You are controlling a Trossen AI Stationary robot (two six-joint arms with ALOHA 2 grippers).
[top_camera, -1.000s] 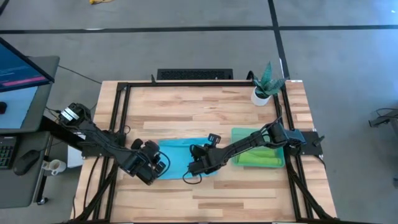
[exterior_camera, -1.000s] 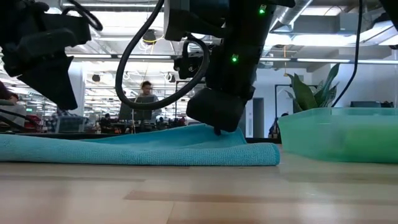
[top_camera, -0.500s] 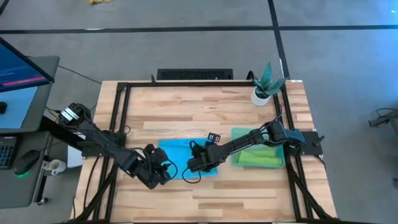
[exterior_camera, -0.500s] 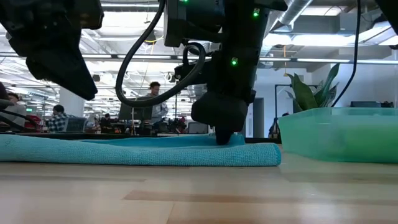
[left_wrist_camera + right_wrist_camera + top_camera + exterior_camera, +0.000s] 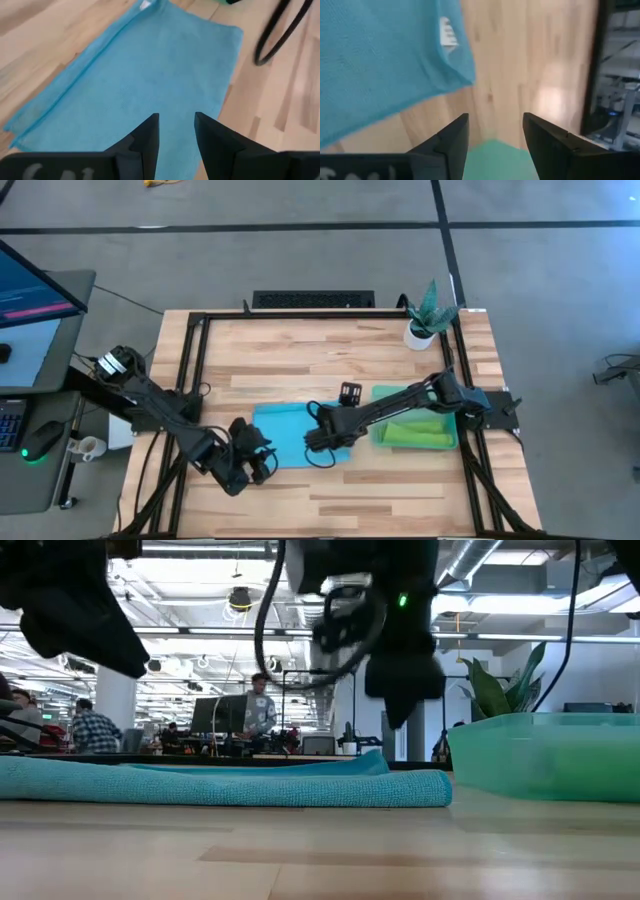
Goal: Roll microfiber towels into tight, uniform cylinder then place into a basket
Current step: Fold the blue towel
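The turquoise towel (image 5: 292,436) has been released and lies folded flat beneath both fingers; the right gripper (image 5: 495,131) is raised, parted, empty. The left gripper (image 5: 176,131), half parted, holds nothing. Rolling is not begun.

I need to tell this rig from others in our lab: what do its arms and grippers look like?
Both arms are black, jointed, with looping black cables. The left gripper and right gripper each have two flat, matte black fingers. A green light glows on the right arm.
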